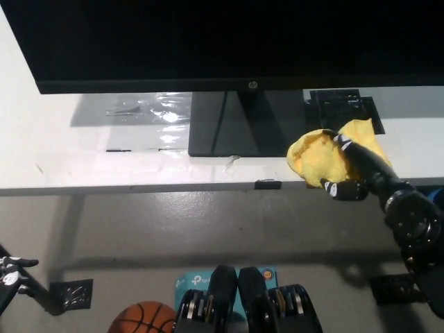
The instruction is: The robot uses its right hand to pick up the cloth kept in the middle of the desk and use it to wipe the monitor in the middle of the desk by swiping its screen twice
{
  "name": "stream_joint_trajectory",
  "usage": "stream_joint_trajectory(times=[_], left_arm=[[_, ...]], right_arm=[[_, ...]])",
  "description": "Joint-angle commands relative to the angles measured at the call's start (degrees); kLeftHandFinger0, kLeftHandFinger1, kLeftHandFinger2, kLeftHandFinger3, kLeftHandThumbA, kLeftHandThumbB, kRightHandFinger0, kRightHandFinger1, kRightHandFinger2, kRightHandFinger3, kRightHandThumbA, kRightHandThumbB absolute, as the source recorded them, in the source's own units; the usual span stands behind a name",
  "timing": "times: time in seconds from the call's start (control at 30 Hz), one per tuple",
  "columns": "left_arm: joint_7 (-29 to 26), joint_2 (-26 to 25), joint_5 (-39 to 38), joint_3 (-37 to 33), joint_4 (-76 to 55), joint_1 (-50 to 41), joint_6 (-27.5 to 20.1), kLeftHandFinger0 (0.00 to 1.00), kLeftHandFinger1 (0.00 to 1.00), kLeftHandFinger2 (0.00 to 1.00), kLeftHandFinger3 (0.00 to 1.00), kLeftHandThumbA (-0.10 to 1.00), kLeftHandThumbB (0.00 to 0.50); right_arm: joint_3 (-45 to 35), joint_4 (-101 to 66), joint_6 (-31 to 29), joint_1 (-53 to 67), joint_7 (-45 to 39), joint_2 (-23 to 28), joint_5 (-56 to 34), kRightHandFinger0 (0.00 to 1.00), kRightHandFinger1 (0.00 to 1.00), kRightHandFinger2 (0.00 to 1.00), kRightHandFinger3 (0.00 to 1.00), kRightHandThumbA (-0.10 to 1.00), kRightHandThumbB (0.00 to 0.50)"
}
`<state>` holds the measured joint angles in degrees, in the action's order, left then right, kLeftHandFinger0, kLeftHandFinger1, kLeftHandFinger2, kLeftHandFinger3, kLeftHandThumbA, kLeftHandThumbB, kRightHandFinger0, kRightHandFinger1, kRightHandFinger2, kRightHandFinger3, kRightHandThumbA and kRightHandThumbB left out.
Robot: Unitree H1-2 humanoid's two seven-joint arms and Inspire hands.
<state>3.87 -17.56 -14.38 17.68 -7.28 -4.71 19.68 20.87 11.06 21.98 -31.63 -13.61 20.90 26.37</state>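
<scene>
A crumpled yellow cloth [316,157] lies on the white desk [83,159] just right of the monitor's black base [236,125]. My black right hand [350,170] lies over the cloth's right half, fingers nearly straight on it, the thumb down at the desk's front edge. The black monitor [222,41] spans the top of the head view, its screen dark. Only the fingertips of my black left hand [12,270] show at the lower left edge, well below the desk.
A clear plastic sheet [149,107] lies on the desk left of the base. A black grid-like object [340,104] sits behind the cloth. On the floor are a basketball [142,320] and small black plates [73,295].
</scene>
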Motion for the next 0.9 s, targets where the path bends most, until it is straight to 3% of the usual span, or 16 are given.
stream_joint_trajectory(times=[0.0,0.07,0.1,0.13,0.2,0.23,0.27,0.33,0.37,0.4,0.43,0.47,0.57,0.7,0.8,0.87], left_arm=[[0.6,-1.7,0.0,0.5,-1.7,0.5,-0.2,0.38,0.37,0.54,0.69,-0.1,0.206],[0.5,-1.7,-0.2,0.6,-1.9,0.4,0.1,0.38,0.37,0.54,0.68,-0.1,0.211],[0.4,-1.7,-0.1,0.6,-1.7,0.9,0.0,0.38,0.37,0.53,0.68,-0.1,0.21],[0.4,-1.8,-0.1,0.5,-1.7,1.1,0.0,0.38,0.37,0.53,0.68,-0.1,0.206],[0.3,-1.6,0.1,0.4,-1.7,0.9,-0.2,0.37,0.36,0.54,0.69,-0.1,0.196],[0.3,-1.6,0.1,0.4,-1.7,0.9,-0.2,0.37,0.37,0.54,0.7,-0.1,0.194],[0.4,-1.6,0.2,0.4,-1.5,0.9,-0.4,0.36,0.36,0.54,0.7,-0.1,0.2],[0.4,-1.7,0.1,0.5,-1.4,0.9,-0.5,0.35,0.36,0.55,0.71,-0.1,0.194],[0.1,-1.5,0.0,0.5,-2.0,0.9,0.4,0.35,0.35,0.54,0.71,-0.1,0.184],[0.1,-1.5,0.2,0.4,-2.1,0.8,0.3,0.35,0.35,0.55,0.71,-0.09,0.179],[0.1,-1.5,0.6,0.3,-1.9,0.6,-0.2,0.35,0.35,0.55,0.71,-0.09,0.179],[0.3,-1.6,0.6,0.2,-1.8,0.5,-0.6,0.35,0.36,0.56,0.72,-0.07,0.174],[0.3,-1.2,0.1,0.5,-1.9,0.4,-0.8,0.34,0.35,0.55,0.71,-0.02,0.183],[0.8,-1.2,0.2,0.3,-1.4,0.1,-2.1,0.38,0.37,0.55,0.72,0.06,0.169],[0.6,-1.2,0.2,0.3,-1.5,-0.1,-1.8,0.37,0.37,0.55,0.73,0.05,0.161],[0.6,-1.3,0.4,0.3,-1.2,-0.1,-1.9,0.37,0.37,0.56,0.73,0.05,0.146]], right_arm=[[2.8,-0.1,1.2,-3.8,-5.8,2.4,2.5,0.88,1.0,1.0,1.0,0.72,0.236],[3.5,0.5,0.7,-4.1,-5.8,2.6,2.6,0.89,1.0,1.0,1.0,0.69,0.221],[3.1,1.5,-1.3,-4.2,-3.8,2.2,2.7,0.59,0.69,0.85,1.0,0.58,0.106],[2.7,1.8,-2.1,-4.1,-2.3,1.8,2.8,0.47,0.52,0.69,1.0,0.48,0.006],[1.7,2.5,-6.8,-3.3,2.6,1.2,3.6,0.08,0.12,0.3,1.0,0.18,0.0],[1.6,2.6,-7.2,-3.3,2.9,1.2,3.8,0.0,0.1,0.31,1.0,-0.09,0.0],[1.2,3.3,-9.4,-3.0,6.9,0.5,5.0,0.0,0.03,0.21,0.74,-0.1,0.0],[0.8,4.5,-13.6,-2.5,12.4,-0.1,6.5,0.0,0.1,0.27,0.39,-0.1,0.002],[-0.3,5.0,-16.7,-2.0,16.3,-0.9,6.4,0.0,0.07,0.25,0.24,-0.1,0.0],[-0.6,4.7,-16.8,-1.7,17.3,-1.1,6.6,0.0,0.2,0.47,0.16,-0.1,0.0],[-0.9,4.2,-16.6,-1.5,18.1,-1.5,7.0,0.0,0.27,0.58,0.14,-0.1,0.0],[-1.1,4.0,-17.2,-1.4,18.7,-1.4,7.3,0.0,0.28,0.59,0.17,-0.1,0.0],[-1.7,4.2,-18.6,-1.4,19.8,-1.7,7.3,0.0,0.25,0.56,0.11,-0.1,0.0],[-2.6,4.1,-19.0,-1.2,19.9,-2.0,7.4,0.0,0.27,0.57,0.13,-0.1,0.014],[-2.9,4.0,-18.8,-0.9,20.0,-2.2,7.8,0.0,0.27,0.58,0.14,-0.1,0.011],[-3.2,4.6,-19.8,-0.7,21.1,-2.4,7.9,0.0,0.24,0.54,0.11,-0.1,0.044]])
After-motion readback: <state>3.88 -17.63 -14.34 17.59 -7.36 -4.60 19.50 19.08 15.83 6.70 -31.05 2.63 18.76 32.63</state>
